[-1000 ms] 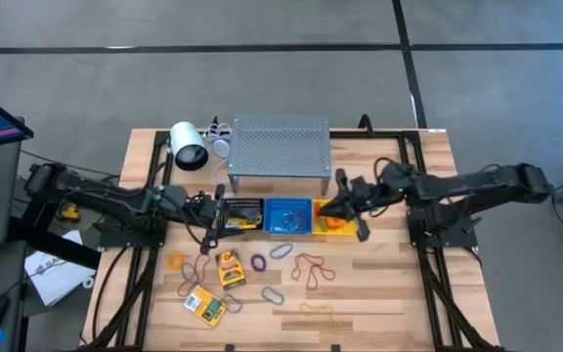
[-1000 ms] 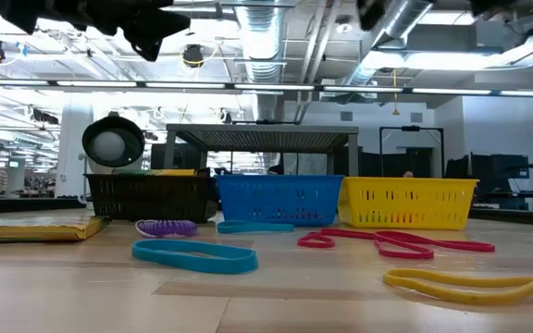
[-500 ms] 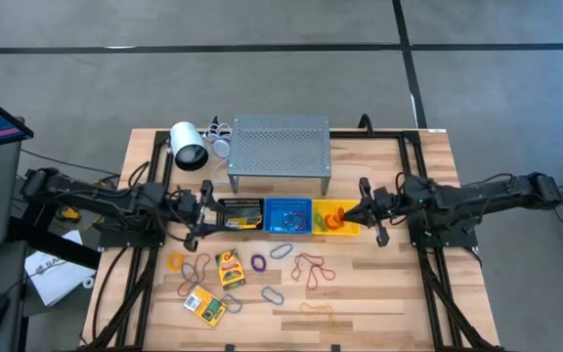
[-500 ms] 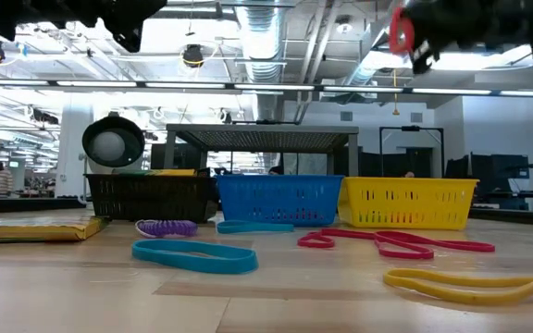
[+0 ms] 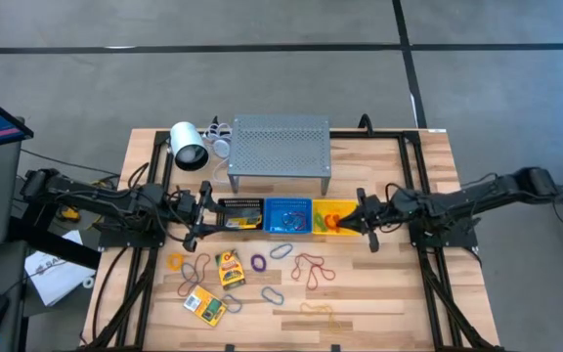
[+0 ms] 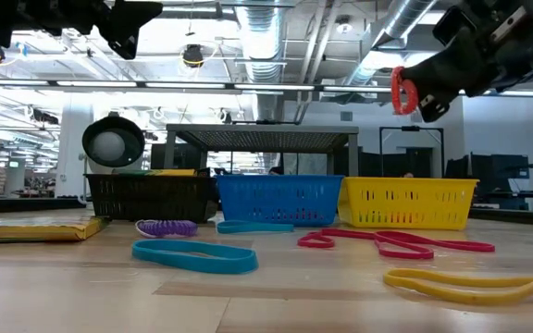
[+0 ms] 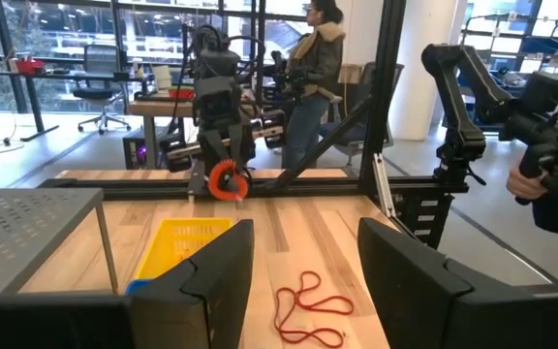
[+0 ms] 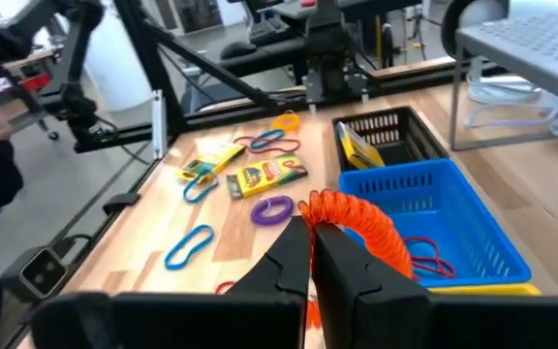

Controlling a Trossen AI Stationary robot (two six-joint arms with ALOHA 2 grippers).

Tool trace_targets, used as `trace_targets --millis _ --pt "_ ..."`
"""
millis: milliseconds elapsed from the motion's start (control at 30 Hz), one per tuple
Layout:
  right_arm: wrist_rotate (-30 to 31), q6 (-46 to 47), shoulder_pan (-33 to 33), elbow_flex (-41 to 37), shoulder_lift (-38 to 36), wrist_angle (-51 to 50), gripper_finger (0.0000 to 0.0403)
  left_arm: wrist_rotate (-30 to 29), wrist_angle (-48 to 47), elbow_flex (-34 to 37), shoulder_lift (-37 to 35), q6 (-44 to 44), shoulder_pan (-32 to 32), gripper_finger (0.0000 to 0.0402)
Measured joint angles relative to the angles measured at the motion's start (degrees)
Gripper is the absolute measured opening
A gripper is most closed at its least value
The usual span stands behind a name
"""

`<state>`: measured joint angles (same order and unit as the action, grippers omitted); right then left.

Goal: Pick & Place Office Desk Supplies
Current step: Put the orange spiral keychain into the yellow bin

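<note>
the right hand (image 5: 360,217) pinches an orange coiled band (image 8: 358,219) between its pressed-together fingers, held in the air at the yellow basket (image 5: 331,217) beside the blue basket (image 5: 287,215). the left hand (image 5: 201,213) hangs spread and empty by the black basket (image 5: 240,213). crayon packs (image 5: 230,267) and band loops (image 5: 311,269) lie loose on the counter (image 5: 379,284).

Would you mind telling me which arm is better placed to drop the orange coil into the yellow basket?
Right: the right gripper is shut on the orange coil beside the yellow basket. The left gripper hangs open by the black basket.
</note>
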<state>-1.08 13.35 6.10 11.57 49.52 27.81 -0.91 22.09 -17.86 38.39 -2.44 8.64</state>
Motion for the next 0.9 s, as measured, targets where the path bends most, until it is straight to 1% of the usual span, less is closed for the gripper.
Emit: trace_targets --millis 333,567,700,900 --pt "7.35 3.05 0.58 0.04 7.87 0.55 0.0003 0.04 -0.02 0.0 0.0 0.0 0.0 0.0181" --pt "11.32 4.72 0.37 0.09 11.1 0.53 0.0003 0.04 -0.02 0.0 0.0 0.0 0.0 0.0181" --pt "11.65 5.3 -0.27 0.13 11.74 -0.11 0.0003 0.07 -0.02 0.0 0.0 0.0 0.0 0.0181" --pt "11.69 7.89 -1.46 0.15 11.69 -3.82 0.0004 0.07 -0.09 -0.03 0.0 -0.01 0.0 0.0181"
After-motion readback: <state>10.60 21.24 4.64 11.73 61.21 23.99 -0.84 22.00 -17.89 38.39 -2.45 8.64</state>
